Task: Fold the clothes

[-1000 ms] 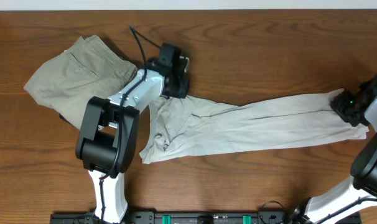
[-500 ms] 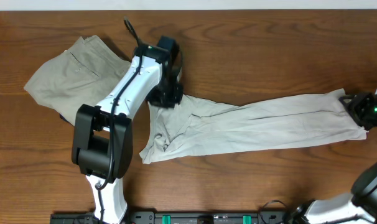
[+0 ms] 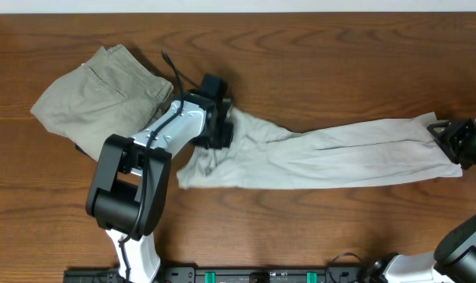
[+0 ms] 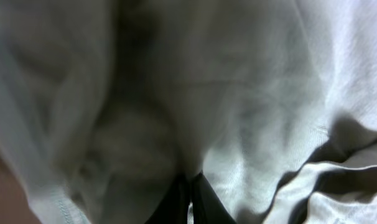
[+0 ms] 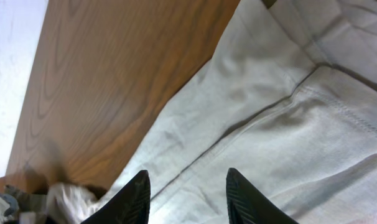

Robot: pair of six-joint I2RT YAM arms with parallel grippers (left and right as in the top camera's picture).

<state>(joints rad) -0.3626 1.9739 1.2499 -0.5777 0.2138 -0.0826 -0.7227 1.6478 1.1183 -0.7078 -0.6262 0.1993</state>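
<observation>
While the broad brown wood-grain table (image 3: pixel 340 63) is carrying everything, the large pale off-white pair of trousers of thin wrinkled fabric (image 3: pixel 340 153) is lying stretched out long across its middle, reaching from near the darker khaki-olive folded trousers (image 3: pixel 89 98) at the upper left to the table's right side. At the pale trousers' bunched left end the left gripper (image 3: pixel 220 130) is pinching the cloth with its fingers fully together, while over the right end the right gripper (image 5: pixel 185 199) is hanging with its fingers partly apart, gripping nothing, flat cloth showing in the gap.
</observation>
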